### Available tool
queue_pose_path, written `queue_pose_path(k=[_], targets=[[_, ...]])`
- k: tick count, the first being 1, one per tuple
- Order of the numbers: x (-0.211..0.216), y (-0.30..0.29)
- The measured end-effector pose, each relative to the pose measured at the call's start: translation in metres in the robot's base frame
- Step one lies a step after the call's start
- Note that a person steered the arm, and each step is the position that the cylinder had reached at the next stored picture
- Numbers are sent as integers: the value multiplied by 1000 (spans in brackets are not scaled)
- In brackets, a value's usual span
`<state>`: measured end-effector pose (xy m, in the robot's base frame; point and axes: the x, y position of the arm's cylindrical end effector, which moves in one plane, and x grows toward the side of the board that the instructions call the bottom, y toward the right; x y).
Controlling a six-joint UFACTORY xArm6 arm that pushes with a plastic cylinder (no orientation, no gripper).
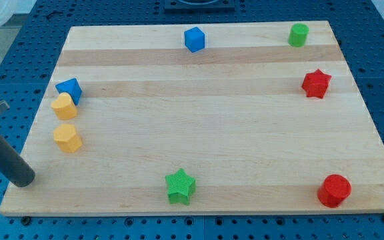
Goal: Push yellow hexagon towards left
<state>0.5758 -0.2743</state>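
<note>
Two yellow blocks lie near the board's left edge. The upper yellow block point(64, 105) looks heart-shaped and touches a blue block point(69, 88) just above it. The lower yellow block point(67, 138) has a hexagonal shape and sits a little below, apart from the upper one. My tip point(23, 180) rests on the board's lower left corner area. It is to the left of and below the lower yellow block and touches no block.
The wooden board point(205, 133) also holds a blue cube point(195, 39) at top centre, a green cylinder point(299, 34) at top right, a red star point(316, 83) at right, a red cylinder point(334, 191) at bottom right and a green star point(180, 186) at bottom centre.
</note>
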Motion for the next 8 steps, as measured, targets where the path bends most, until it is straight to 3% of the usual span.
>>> queue_pose_path(k=[3, 6, 8], targets=[[-2, 79], [-59, 78], [-65, 67]])
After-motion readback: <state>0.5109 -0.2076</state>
